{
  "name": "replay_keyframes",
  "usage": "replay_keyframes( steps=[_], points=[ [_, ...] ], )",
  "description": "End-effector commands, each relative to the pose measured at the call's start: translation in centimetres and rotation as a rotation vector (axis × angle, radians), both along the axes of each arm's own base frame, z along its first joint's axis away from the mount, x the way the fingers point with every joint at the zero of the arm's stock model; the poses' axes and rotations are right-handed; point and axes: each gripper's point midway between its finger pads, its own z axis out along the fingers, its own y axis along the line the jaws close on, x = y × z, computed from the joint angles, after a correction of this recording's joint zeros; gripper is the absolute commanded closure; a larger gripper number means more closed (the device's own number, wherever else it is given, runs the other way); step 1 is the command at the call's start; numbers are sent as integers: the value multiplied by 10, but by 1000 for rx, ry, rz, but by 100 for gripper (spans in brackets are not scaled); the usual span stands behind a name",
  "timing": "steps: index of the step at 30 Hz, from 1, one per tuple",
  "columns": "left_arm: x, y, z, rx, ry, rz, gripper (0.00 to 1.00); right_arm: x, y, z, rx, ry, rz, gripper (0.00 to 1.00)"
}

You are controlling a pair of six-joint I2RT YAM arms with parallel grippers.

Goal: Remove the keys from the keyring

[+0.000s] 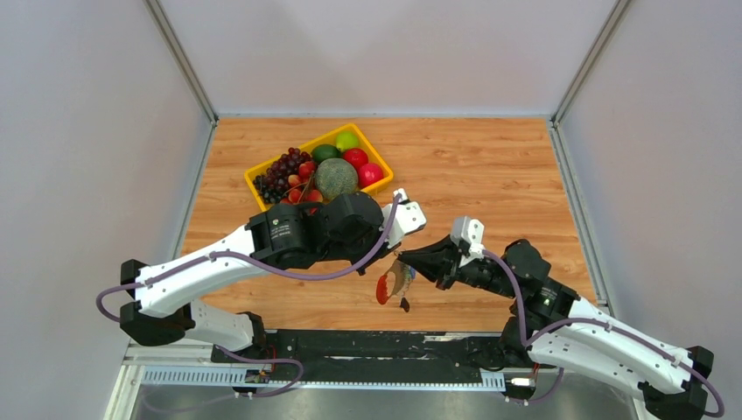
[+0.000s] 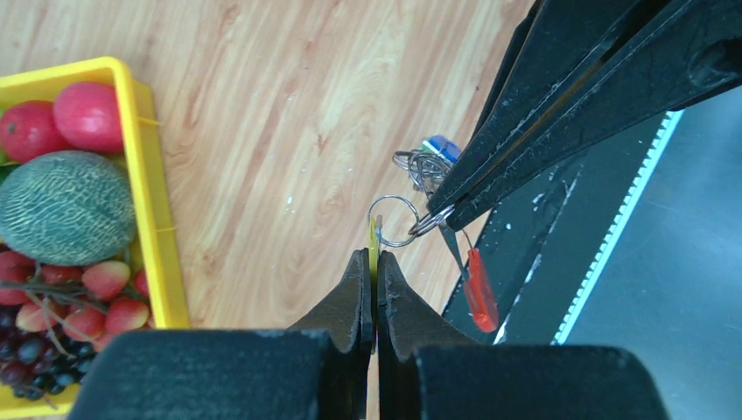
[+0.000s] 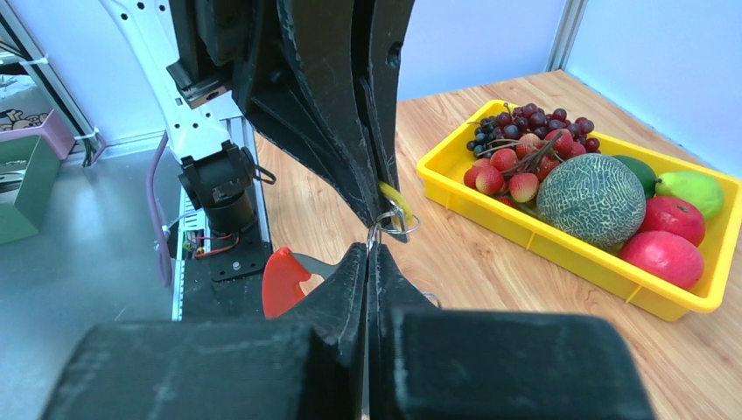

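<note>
The keyring (image 1: 400, 278) hangs in the air between both grippers, above the front part of the table. Its metal piece with a red grip dangles below. My left gripper (image 2: 374, 255) is shut on a yellow key (image 2: 373, 236), seen edge-on, which hangs on a silver split ring (image 2: 394, 220). My right gripper (image 3: 367, 248) is shut on the keyring (image 3: 374, 233) just beside that ring, tip to tip with the left one. A blue key (image 2: 442, 147) sits on a second cluster of rings behind the right fingers (image 2: 525, 140). The red grip (image 3: 284, 278) also shows in the right wrist view. The green and black keys are hidden.
A yellow fruit tray (image 1: 255, 173) with grapes, a melon, apples and strawberries stands at the back left of the wooden table, close behind the left arm. The black base rail (image 1: 376, 343) runs along the near edge. Grey walls enclose the table.
</note>
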Motion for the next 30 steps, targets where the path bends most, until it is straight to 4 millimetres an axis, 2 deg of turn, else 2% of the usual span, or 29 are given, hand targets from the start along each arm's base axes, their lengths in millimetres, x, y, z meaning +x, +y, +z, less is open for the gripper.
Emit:
replay_keyframes(
  steps=[1, 2, 4, 6, 12, 22, 30],
  points=[
    [-9, -13, 5, -80, 57, -40, 100, -8, -4, 22, 83, -68, 26, 100],
    [-9, -14, 5, -84, 55, -40, 100, -8, -5, 21, 82, -67, 21, 100],
    [-5, -11, 10, -91, 31, -27, 100, -6, -5, 16, 67, -57, 15, 87],
    [-1, -6, 18, -97, -1, -12, 100, -5, -5, 10, 52, -46, 8, 79],
    [1, 0, 31, -110, -34, -18, 100, -2, -6, 3, 36, -32, -14, 77],
    [-3, -3, 32, -112, -13, -32, 100, 8, 3, 3, 7, -13, -34, 68],
    [-7, -7, 32, -120, 6, -51, 100, 13, 9, 4, -8, -5, -43, 66]
  ],
)
